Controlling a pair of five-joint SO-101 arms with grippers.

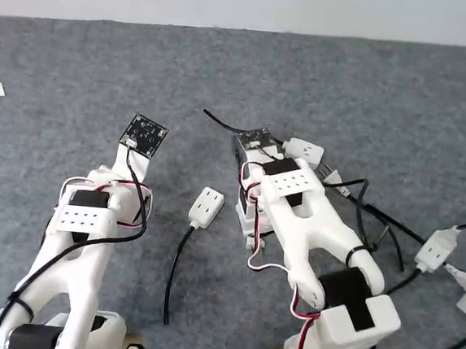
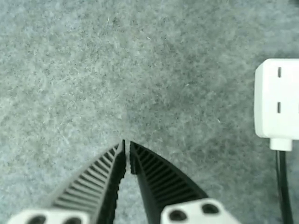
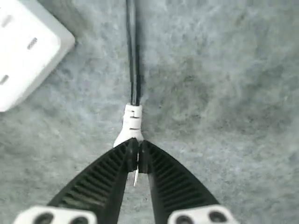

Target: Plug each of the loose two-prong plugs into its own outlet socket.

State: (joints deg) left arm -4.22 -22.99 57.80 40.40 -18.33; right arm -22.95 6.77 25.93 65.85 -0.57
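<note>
One white plug (image 3: 132, 122) lies under the shut, empty right hand (image 3: 135, 149) on the grey counter (image 3: 224, 70) near a socket (image 3: 23, 51), while the left hand (image 2: 127, 145) is pressed together, empty, beside a second socket (image 2: 276, 100).

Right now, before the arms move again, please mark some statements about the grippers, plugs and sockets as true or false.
1. The right gripper is shut on a white plug. False: it is shut on nothing, and the plug lies under it.
2. The left gripper holds a socket. False: it is shut on nothing, over the grey mat; the loose socket lies apart from it.
3. The plug under the right gripper sits in a socket. False: the nearby socket lies apart from it, and a prong shows bare between the fingers.
4. A black cord runs from that plug. True.
</note>
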